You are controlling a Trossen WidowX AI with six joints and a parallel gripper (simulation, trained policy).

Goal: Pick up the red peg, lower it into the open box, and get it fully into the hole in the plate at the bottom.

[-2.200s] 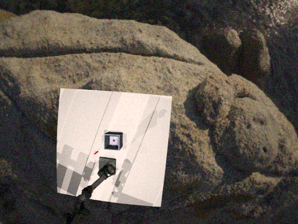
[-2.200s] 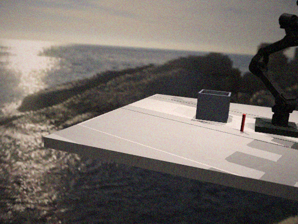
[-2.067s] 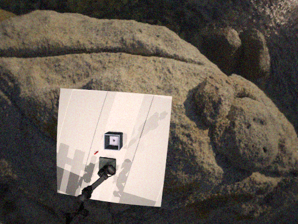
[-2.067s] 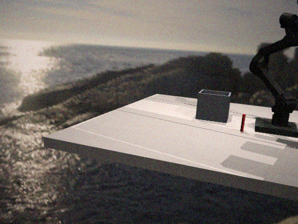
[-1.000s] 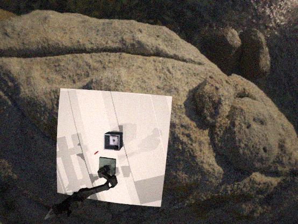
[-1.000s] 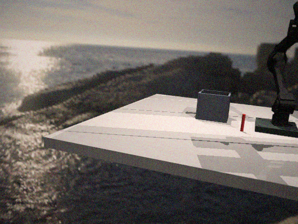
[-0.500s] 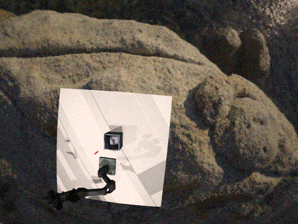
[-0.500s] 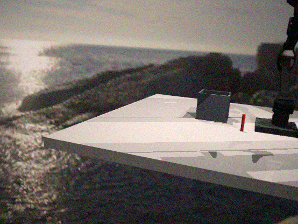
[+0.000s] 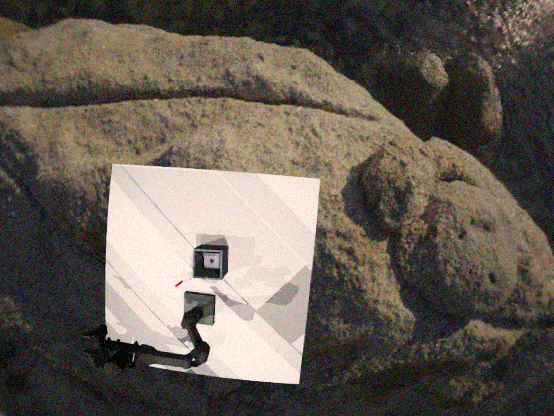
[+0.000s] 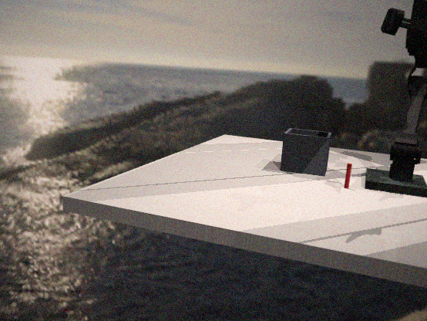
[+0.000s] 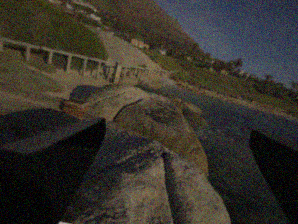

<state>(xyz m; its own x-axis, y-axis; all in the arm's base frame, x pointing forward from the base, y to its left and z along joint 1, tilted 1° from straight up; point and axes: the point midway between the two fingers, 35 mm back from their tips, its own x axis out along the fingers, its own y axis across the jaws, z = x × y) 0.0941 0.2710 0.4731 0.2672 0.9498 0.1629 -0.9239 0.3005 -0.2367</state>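
The slim red peg point(image 9: 179, 283) point(image 10: 348, 176) stood upright on the smooth white bench point(image 9: 150, 215) point(image 10: 185, 201), outside and near the square, straight-walled grey box point(image 9: 224, 265) point(image 10: 304, 153), whose pale plate point(image 9: 207, 257) showed a small dark hole. And over by the bench's edge, the dark, jointed arm point(image 9: 165, 357) point(image 10: 416, 112) carried its end effector point(image 11: 175, 130) spread wide, nothing between the tapering black fingers!

The arm point(image 9: 199, 353) point(image 10: 414, 112) stands raised on its base point(image 9: 208, 300) point(image 10: 375, 184), bent sideways at the elbow. The gripper point(image 11: 175, 130) is open, its two fingers wide apart, with nothing between them.
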